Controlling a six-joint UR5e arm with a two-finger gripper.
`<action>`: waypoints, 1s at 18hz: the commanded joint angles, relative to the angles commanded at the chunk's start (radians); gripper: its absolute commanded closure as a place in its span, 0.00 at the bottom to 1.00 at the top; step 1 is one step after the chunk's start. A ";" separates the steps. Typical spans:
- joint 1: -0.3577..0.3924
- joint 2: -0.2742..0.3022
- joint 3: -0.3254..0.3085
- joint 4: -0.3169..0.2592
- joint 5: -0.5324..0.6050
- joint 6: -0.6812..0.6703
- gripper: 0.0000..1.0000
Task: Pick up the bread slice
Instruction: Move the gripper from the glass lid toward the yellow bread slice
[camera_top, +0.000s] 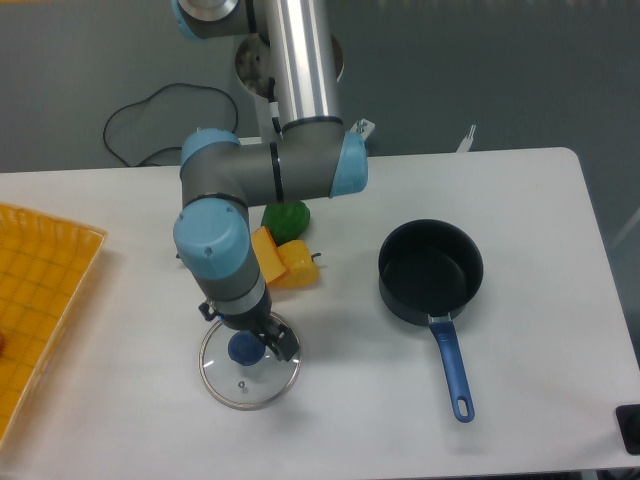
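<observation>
Glossy, seemingly glass lid (249, 368)

No legible text, label, brand, number or sign on any surface in view

Pretty even, bright overhead light here, soft shadows tucked under the pot (430, 270) and arm (275, 175), a glare streak down the silver arm tube, slightly soft focus overall, dimmer grey towards 12 o'clock.
</observation>
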 joint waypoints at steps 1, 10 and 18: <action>-0.002 0.000 -0.011 0.000 0.003 0.009 0.00; -0.003 0.015 -0.110 -0.002 0.006 0.006 0.00; -0.005 0.051 -0.141 -0.110 0.000 -0.077 0.00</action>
